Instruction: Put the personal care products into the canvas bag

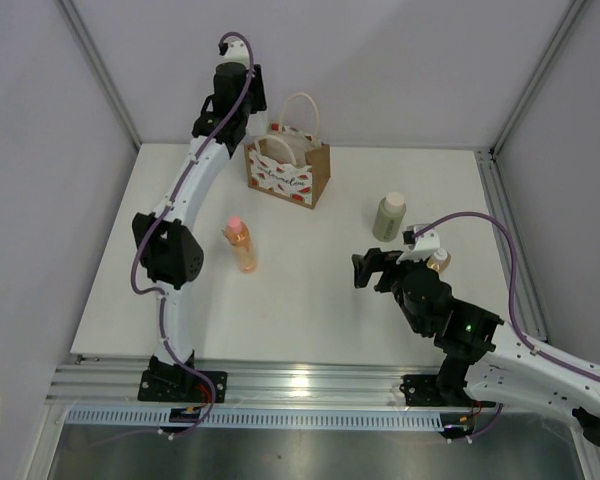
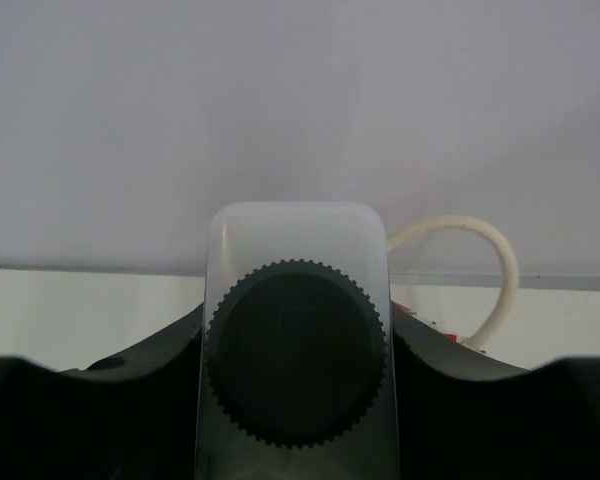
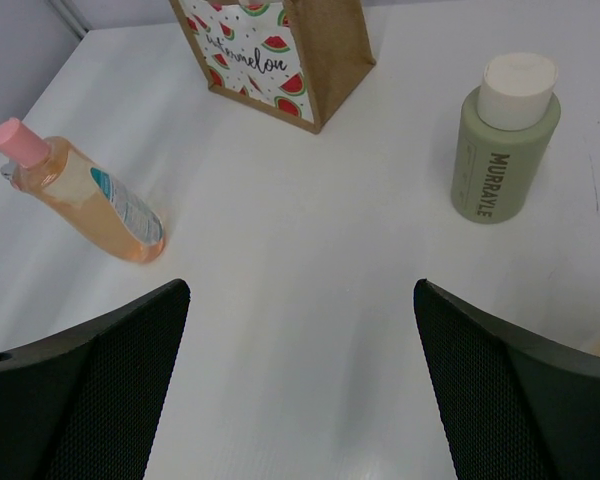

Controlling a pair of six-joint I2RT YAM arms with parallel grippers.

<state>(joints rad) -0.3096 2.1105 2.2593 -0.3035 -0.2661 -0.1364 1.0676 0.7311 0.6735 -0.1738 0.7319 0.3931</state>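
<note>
— What sits closest to the arm bases?

— The right gripper (image 3: 300,300), high over the table (image 1: 310,300), its fingers spread wide with nothing between them. Just beside that arm's wrist, on its right, an amber bottle (image 1: 439,262) peeks out, mostly hidden.

— And ahead of it?

— The olive bottle (image 3: 502,145) stands upright with its cream cap on, ahead and to the right. Off to the left is the peach bottle (image 3: 85,200) with the pink cap; I cannot tell whether it stands or lies. The two are well apart.

— The bag?

— Further back, the canvas bag (image 1: 288,170) stands upright, handles up, watermelon panel facing the arms.

— And the left arm?

— It reaches to the far edge. The left gripper (image 2: 296,420) clasps the black-lidded jar (image 2: 296,350), one finger on each side. One bag handle loops just right of the jar, so it is near the bag, not inside.
</note>
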